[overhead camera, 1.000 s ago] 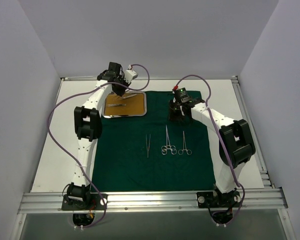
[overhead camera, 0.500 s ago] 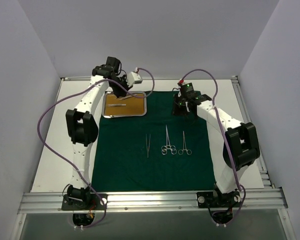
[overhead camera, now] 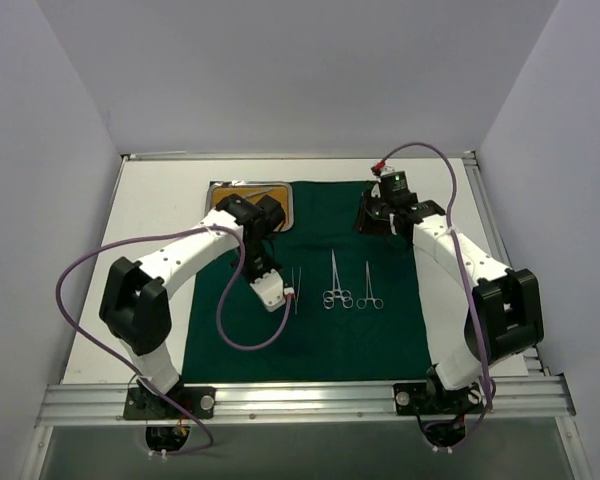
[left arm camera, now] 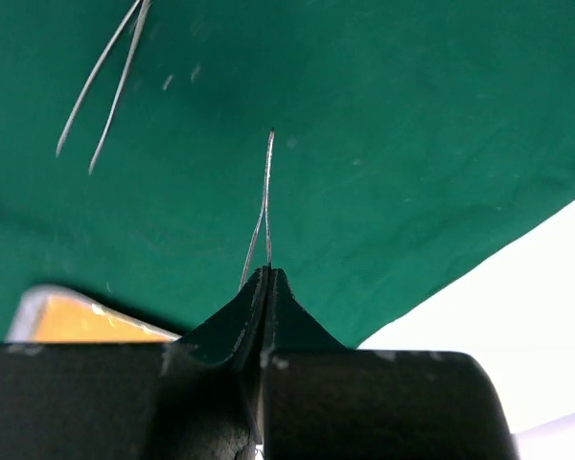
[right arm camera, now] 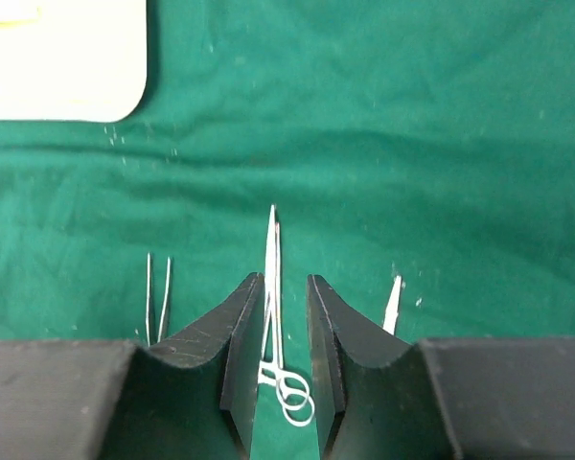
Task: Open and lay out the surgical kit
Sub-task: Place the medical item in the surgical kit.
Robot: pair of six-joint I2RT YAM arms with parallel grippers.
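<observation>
The dark green cloth (overhead camera: 310, 340) lies spread flat. On it rest one pair of tweezers (overhead camera: 296, 290) and two ring-handled clamps (overhead camera: 335, 282) (overhead camera: 369, 285), side by side. My left gripper (left arm camera: 266, 273) is shut on a second pair of thin tweezers (left arm camera: 267, 192), held above the cloth's left part just near of the steel tray (overhead camera: 216, 189); the lying tweezers (left arm camera: 103, 91) show beyond. My right gripper (right arm camera: 285, 283) hovers open and empty, high over the cloth. Through its gap I see the left clamp (right arm camera: 272, 251) lying below.
The tray (left arm camera: 77, 321) with its orange inside sits at the cloth's far left corner, half hidden by my left arm (overhead camera: 180, 255). White table (overhead camera: 130, 250) borders the cloth on the left and right. A purple cable (overhead camera: 242, 345) loops over the cloth.
My left arm swung from the tray toward the near side over the cloth, carrying the tweezers out of the tray. My right gripper drifted slightly to the far right.
</observation>
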